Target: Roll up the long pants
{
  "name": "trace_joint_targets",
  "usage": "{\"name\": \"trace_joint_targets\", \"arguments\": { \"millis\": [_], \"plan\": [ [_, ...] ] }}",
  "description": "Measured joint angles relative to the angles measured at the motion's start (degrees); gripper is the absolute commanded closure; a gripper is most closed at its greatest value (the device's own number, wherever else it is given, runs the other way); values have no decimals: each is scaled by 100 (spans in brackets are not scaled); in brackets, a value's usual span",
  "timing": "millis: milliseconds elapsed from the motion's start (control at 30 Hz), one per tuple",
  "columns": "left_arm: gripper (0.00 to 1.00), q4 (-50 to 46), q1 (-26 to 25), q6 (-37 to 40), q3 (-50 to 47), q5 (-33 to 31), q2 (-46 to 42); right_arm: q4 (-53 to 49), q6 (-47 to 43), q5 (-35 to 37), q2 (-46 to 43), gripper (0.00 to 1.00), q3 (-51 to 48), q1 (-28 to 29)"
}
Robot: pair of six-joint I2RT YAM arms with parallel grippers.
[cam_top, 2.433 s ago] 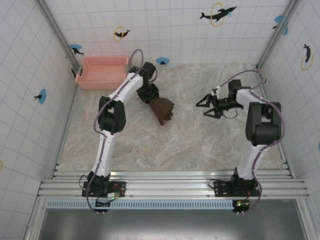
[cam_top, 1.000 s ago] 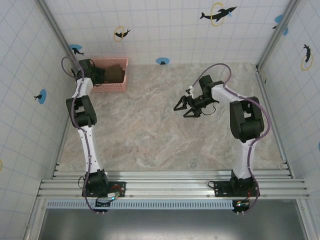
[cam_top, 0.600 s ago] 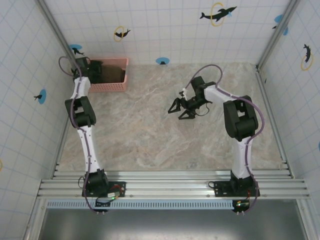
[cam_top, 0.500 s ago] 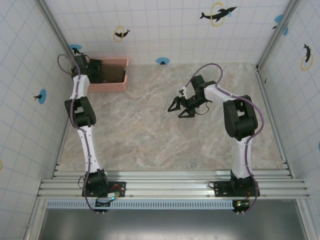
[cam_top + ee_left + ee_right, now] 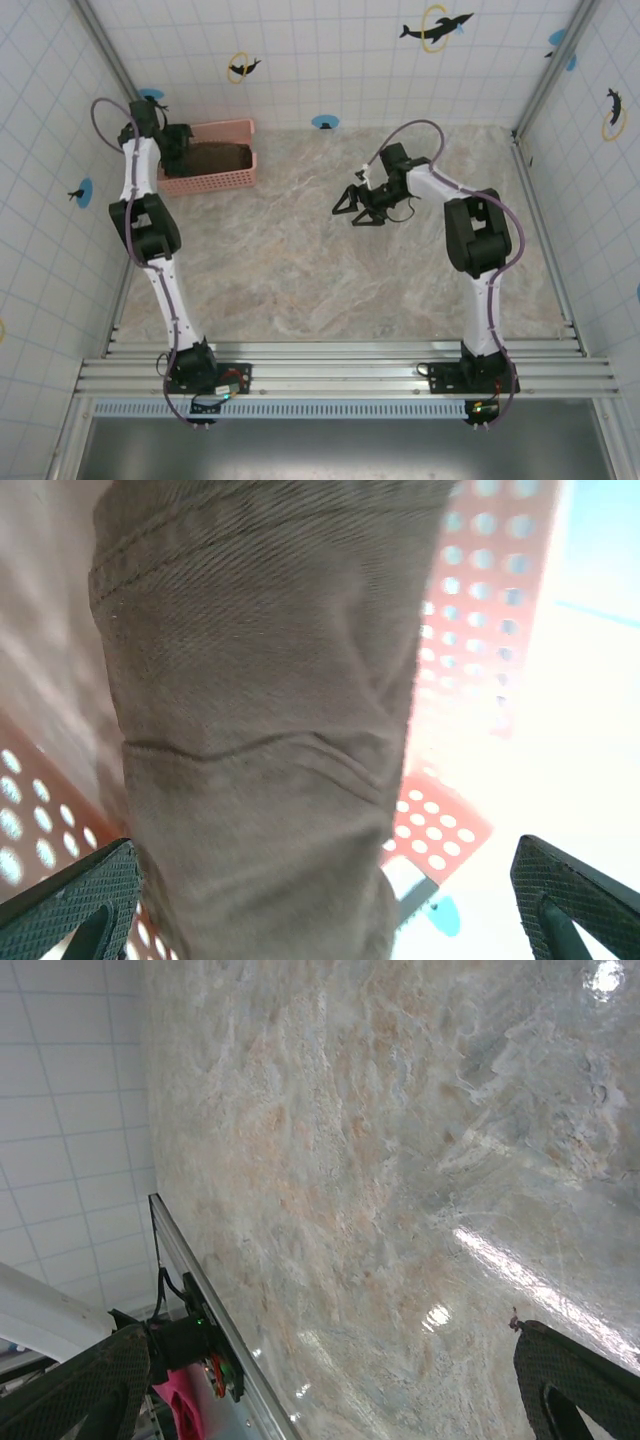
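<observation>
The long pants [image 5: 215, 157] lie as a compact dark brown bundle inside the pink basket [image 5: 215, 181], so I judge the rolling is finished and the bundle is put there for storing. The left gripper [image 5: 180, 152] hangs over the left end of the basket. In its wrist view its two fingers [image 5: 70, 900] stand wide apart on either side of the cloth and do not clamp it. Whether a pad brushes the fabric, I cannot tell. This wide stance probably lets the arm lift away without dragging the roll open. The right gripper [image 5: 352, 212] is well to the right of the basket, above the bare marble table [image 5: 300, 280]. Its jaws are also apart and hold nothing, likely parked aside so that it does not disturb the basket.
</observation>
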Motion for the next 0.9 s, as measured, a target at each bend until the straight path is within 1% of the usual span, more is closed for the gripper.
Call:
{"name": "trace_joint_targets", "arguments": {
  "millis": [167, 233, 300, 367, 400, 467, 533, 567, 633, 700, 733, 800, 833, 900],
  "plan": [
    [3, -63, 195, 160, 247, 149, -522, -17, -179, -142, 0, 3, 133, -168],
    [3, -63, 260, 361, 291, 249, -721, -52, -282, -190, 0, 3, 140, -256],
    [3, -61, 280, 752, 192, 293, -973, -98, -407, -197, -2, 3, 140, -330],
    [3, -26, 258, 1405, -299, 275, -1434, -146, -562, -149, -52, 3, 120, -417],
    [3, 15, 229, 1816, -728, 212, -1784, -149, -660, -81, -142, 3, 50, -466],
    [3, 286, 146, 2706, -2063, 9, -2758, -155, -881, 142, -450, 3, -216, -605],
    [3, 879, -17, 3689, -4081, -258, -4186, -166, -1150, 540, -990, 3, -664, -850],
    [3, 1222, -120, 4065, -4909, -358, -4756, -138, -1268, 763, -1279, 3, -909, -984],
    [3, 2295, -560, 5075, -7106, -765, -6179, 120, -1480, 1335, -2026, 3, -1622, -1309],
    [3, 3154, -1069, 5831, -8758, -1010, -7012, 466, -1574, 1790, -2647, 3, -2310, -1596],
    [3, 3644, -1274, 6153, -9471, -1110, -7202, 723, -1582, 2065, -2975, 3, -2730, -1722],
    [3, 4542, -1392, 6605, -10502, -1327, -7156, 1213, -1578, 2485, -3401, 3, -3421, -1838],
    [3, 4972, -1397, 6804, -10946, -1469, -7058, 1563, -1569, 2715, -3611, 3, -3838, -1867],
    [2, 5650, -1397, 7123, -11468, -1657, -6878, 2299, -1572, 3119, -3969, 3, -4594, -1873]
  ]
}}
